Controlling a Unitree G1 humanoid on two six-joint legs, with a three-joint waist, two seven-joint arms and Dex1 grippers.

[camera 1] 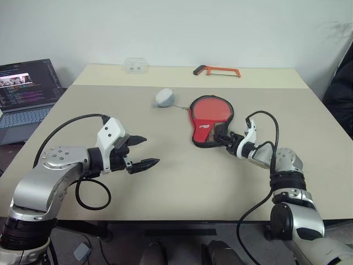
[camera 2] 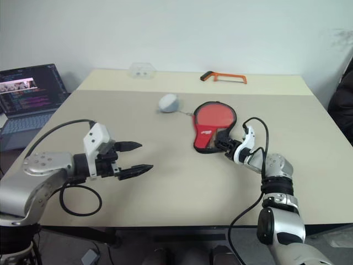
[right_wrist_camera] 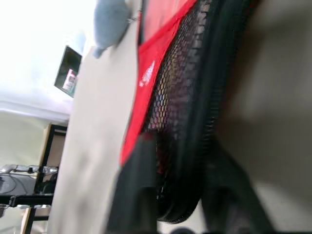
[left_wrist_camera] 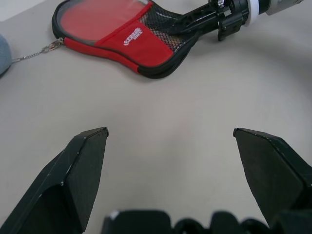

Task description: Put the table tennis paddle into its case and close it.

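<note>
The case [camera 1: 207, 113] lies flat right of the table's middle, red side up, with its white logo and black mesh pocket toward me; it also appears in the left wrist view [left_wrist_camera: 112, 34]. My right gripper [camera 1: 222, 138] is shut on the case's narrow black-edged end [right_wrist_camera: 165, 73], one finger on each side of the zip edging. The table tennis paddle is hidden. My left gripper [camera 1: 151, 150] hovers open over bare table to the left, well apart from the case, with nothing between its fingers [left_wrist_camera: 83, 165].
A grey rounded object [camera 1: 164, 97] lies left of the case, joined to its zip by a thin chain. An orange-framed hacksaw [camera 1: 217, 70] and a clear plastic piece [camera 1: 135, 65] lie at the far edge. A laptop [camera 1: 27, 94] stands off the table's left side.
</note>
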